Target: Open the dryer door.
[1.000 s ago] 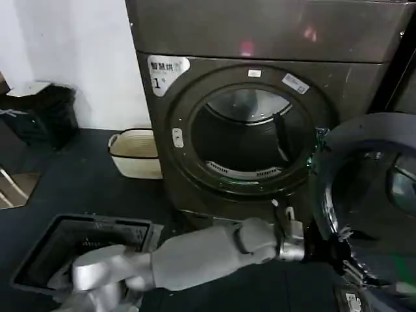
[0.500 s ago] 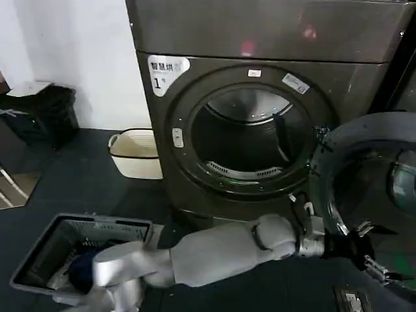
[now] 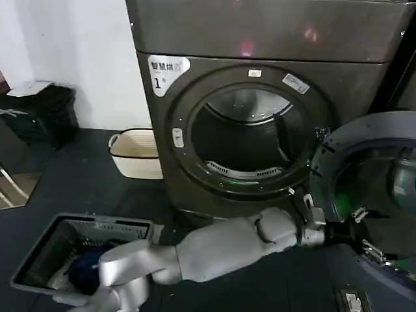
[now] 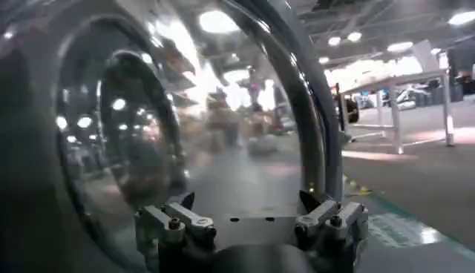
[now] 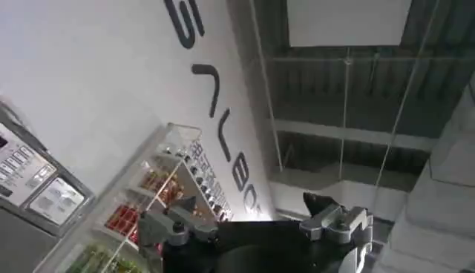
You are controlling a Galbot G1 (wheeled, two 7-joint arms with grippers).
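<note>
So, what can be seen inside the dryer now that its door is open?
Inside the dryer, through the round opening, there is a dark drum with a pale perforated strip at the bottom and a light patch at the top. No clothes are visible; the lowest part of the drum is hidden by the rim.

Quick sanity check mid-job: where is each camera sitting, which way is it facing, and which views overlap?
Head view: high on the robot, looking down at the dryer, its door swung open; left arm reaches across, left tool at the door.
Left wrist view: facing the door's glass close up, open tool fingers in front.
Right wrist view: pointing up at wall and ceiling, open right tool in front.
Head and left wrist share the door.
</note>
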